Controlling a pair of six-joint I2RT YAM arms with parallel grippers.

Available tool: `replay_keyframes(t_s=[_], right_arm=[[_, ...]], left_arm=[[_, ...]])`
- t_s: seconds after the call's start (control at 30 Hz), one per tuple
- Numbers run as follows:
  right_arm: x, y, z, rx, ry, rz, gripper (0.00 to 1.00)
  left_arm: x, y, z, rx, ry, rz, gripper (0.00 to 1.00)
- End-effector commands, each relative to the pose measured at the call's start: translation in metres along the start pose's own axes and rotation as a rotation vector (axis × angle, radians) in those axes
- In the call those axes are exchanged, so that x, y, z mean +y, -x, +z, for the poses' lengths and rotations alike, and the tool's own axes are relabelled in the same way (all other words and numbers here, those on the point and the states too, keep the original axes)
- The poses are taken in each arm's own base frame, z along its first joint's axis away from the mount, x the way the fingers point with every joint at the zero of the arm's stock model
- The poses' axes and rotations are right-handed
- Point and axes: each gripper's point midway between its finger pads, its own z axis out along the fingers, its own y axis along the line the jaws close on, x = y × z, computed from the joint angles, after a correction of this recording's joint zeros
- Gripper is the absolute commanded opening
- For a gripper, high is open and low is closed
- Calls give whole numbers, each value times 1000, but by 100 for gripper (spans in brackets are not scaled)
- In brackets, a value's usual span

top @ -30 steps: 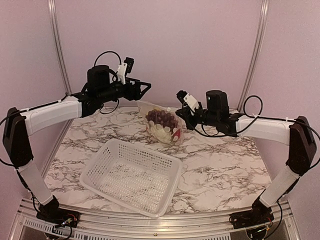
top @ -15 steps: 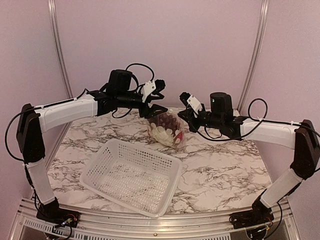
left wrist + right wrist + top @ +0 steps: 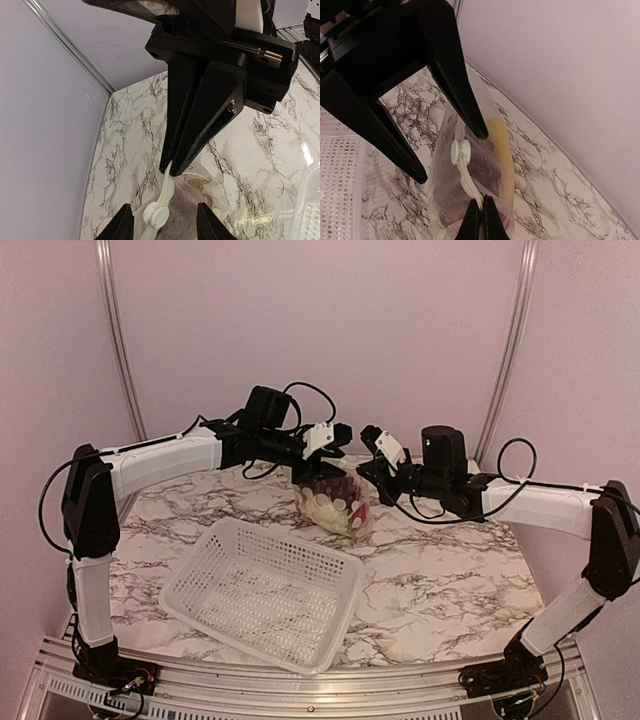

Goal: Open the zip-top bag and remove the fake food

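Note:
The zip-top bag [image 3: 334,502] stands at the back middle of the table, holding fake food: purple grapes [image 3: 331,480], cream pieces and a red piece. My right gripper [image 3: 367,472] is shut on the bag's white zip strip [image 3: 468,176], its jaws pinched on it in the right wrist view [image 3: 481,209]. My left gripper [image 3: 318,461] is open at the bag's top. Its two fingers stand either side of the white slider [image 3: 156,216] without touching it [image 3: 163,212]. Grapes [image 3: 482,162] and a yellow piece [image 3: 500,145] show through the plastic.
A white perforated basket [image 3: 292,536] sits tilted in front of the bag, toward the near left. The back wall and a metal corner post [image 3: 70,47] are close behind the bag. Marble table top [image 3: 450,580] lies to the right.
My left arm has swung right and down from the back left to the bag's top, fingers now around the slider. My right gripper has stayed on the zip strip.

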Motion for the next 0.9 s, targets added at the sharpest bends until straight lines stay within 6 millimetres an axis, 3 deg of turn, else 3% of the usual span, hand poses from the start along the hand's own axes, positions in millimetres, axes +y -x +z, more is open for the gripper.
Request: replay_keyframes(t_s=[0.0, 0.13, 0.33, 0.47, 0.87], right_arm=[[-9, 34, -12, -100, -32, -32, 0], [-9, 32, -12, -98, -33, -33, 0], [-10, 31, -13, -92, -42, -35, 0], [-12, 30, -15, -89, -51, -36, 0], [-24, 20, -35, -83, -106, 2, 0]], left_arm=[[-1, -4, 9, 31, -11, 24, 42], [4, -7, 13, 43, 6, 24, 35], [7, -15, 12, 80, 25, 25, 12], [12, -24, 7, 114, 53, 26, 4], [40, -44, -25, 108, 160, -38, 3]])
